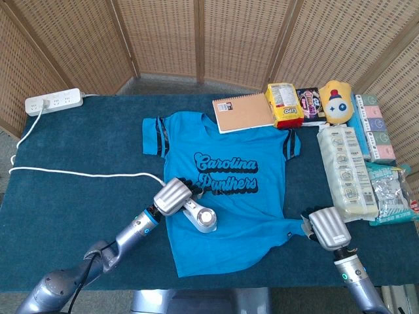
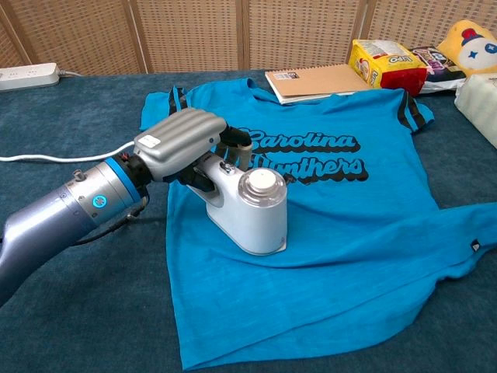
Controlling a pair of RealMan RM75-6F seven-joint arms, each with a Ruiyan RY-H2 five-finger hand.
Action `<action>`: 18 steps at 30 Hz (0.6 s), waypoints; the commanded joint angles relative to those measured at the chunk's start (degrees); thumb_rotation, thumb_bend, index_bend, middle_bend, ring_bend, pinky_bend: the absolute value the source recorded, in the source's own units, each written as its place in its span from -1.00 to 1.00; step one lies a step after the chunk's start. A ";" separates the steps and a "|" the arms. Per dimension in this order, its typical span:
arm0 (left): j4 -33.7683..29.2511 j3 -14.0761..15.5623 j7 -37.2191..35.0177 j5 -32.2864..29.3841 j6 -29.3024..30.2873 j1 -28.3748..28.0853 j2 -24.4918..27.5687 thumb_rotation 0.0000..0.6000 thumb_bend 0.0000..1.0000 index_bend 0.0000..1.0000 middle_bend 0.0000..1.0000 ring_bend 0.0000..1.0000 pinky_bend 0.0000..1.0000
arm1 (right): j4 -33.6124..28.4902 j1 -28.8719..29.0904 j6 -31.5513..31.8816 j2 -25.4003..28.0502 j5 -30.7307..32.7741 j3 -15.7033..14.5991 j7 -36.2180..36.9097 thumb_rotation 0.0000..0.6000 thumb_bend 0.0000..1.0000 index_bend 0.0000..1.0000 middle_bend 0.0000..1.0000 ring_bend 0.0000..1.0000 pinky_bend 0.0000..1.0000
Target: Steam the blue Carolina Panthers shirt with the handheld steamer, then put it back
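L hand (image 2: 180, 140) grips steamer (image 2: 248, 208) on shirt (image 2: 349, 225), handle hidden. R hand (image 1: 327, 227) at hem, prob holding it, can't tell. Notebook (image 1: 243, 112) behind collar.

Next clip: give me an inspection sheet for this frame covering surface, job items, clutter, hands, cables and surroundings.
Surface: dark blue carpeted table.
Job's things: blue Carolina Panthers shirt spread flat, print up; white handheld steamer standing on its lower left area.
Clutter: tan spiral notebook, yellow snack bag, yellow plush toy, white tissue packs along the right edge.
Hands: left hand grips the steamer's handle; right hand rests at the shirt's lower right corner, grip unclear.
Cables: white cord runs from the white power strip towards the steamer.
Surroundings: woven wicker screen behind the table.
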 commanded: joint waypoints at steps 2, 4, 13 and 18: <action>1.50 -0.17 -0.37 -0.44 0.41 0.41 0.98 1.00 -0.14 0.05 0.34 0.18 0.29 | -0.07 0.17 -0.23 -0.12 0.02 0.05 -0.16 1.00 -0.29 0.52 0.39 0.41 0.56; 2.20 -0.44 -0.58 -0.91 0.54 0.77 1.43 1.00 -0.15 0.05 0.34 0.18 0.29 | -0.08 0.30 -0.39 -0.19 0.01 0.07 -0.23 1.00 -0.29 0.52 0.39 0.41 0.56; 1.75 0.19 -1.14 -0.70 0.61 0.91 0.83 1.00 -0.15 0.05 0.34 0.18 0.29 | 0.27 0.37 -0.47 -0.42 0.03 0.00 0.03 1.00 -0.29 0.52 0.39 0.41 0.56; 0.83 -0.03 -1.02 -0.44 0.75 -0.17 -0.80 1.00 -0.15 0.05 0.34 0.18 0.29 | 0.26 0.12 -0.12 -0.12 0.13 -0.04 0.14 1.00 -0.29 0.52 0.39 0.41 0.56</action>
